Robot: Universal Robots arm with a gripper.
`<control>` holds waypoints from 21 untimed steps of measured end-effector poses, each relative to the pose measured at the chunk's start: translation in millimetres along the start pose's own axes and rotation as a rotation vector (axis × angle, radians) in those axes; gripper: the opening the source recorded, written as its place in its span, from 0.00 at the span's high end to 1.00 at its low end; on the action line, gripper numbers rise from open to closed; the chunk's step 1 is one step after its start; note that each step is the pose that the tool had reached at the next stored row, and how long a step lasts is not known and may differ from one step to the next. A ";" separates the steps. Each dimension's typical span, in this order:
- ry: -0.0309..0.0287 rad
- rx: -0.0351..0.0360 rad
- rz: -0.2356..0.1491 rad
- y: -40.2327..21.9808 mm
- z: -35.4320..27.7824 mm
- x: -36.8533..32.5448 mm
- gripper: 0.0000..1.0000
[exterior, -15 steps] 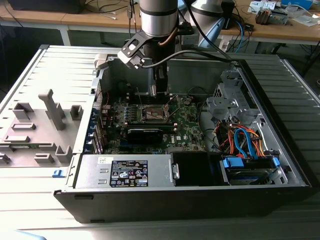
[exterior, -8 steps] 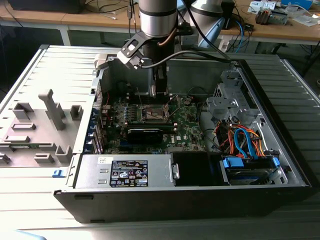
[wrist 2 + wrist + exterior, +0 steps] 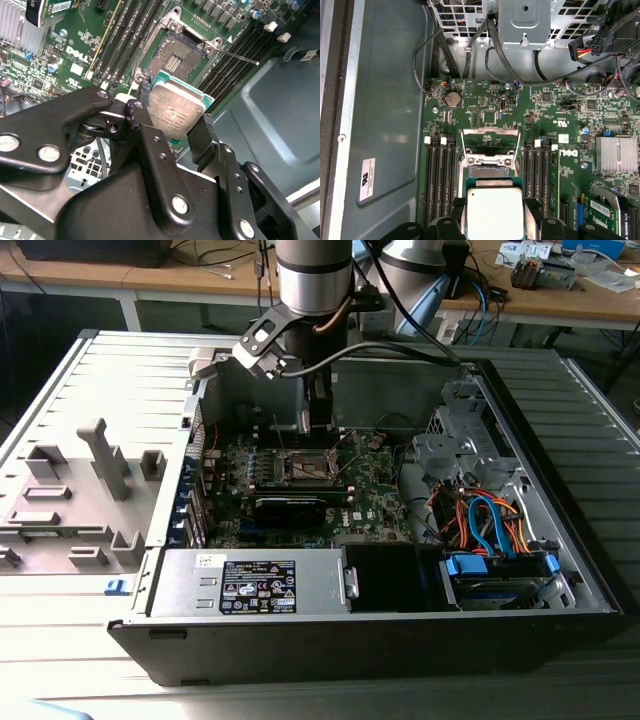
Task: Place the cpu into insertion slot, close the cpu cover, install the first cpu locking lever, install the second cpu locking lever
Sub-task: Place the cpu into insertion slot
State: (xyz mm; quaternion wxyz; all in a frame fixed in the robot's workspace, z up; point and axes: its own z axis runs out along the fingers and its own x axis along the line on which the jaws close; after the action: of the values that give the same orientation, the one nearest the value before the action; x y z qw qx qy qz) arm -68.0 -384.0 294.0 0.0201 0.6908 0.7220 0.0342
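Since the black two-finger gripper is clamped on opposite edges of the small flat silvery-grey square cpu, I'd say that's the right hold: it looks light, stiff and probably fragile. It hovers just above the dark, silver-rimmed square insertion slot.

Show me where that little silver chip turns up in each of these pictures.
Exterior view: too small to pick out; the gripper holding it hangs over the insertion slot.
Second wrist view: the cpu is clamped between the black fingers, beside the open insertion slot.
First wrist view: the cpu, clamped likewise, overlaps the insertion slot's edge.
Shared landmark: the insertion slot on the green board.
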 end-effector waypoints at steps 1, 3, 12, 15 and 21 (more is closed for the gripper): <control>0.0000 -0.0001 0.000 -0.3 0.1 0.0 0.45; 0.0000 0.0000 0.000 -0.9 0.3 0.0 0.45; 0.0000 0.0000 0.000 -2.9 1.0 0.1 0.45; 0.0000 0.0000 0.000 -3.8 1.3 0.1 0.45; 0.0000 0.0000 0.000 -5.1 1.7 0.2 0.45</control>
State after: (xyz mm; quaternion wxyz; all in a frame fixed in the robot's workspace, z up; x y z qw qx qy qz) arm -73.0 -384.0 291.9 0.0201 0.6908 0.7220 0.0342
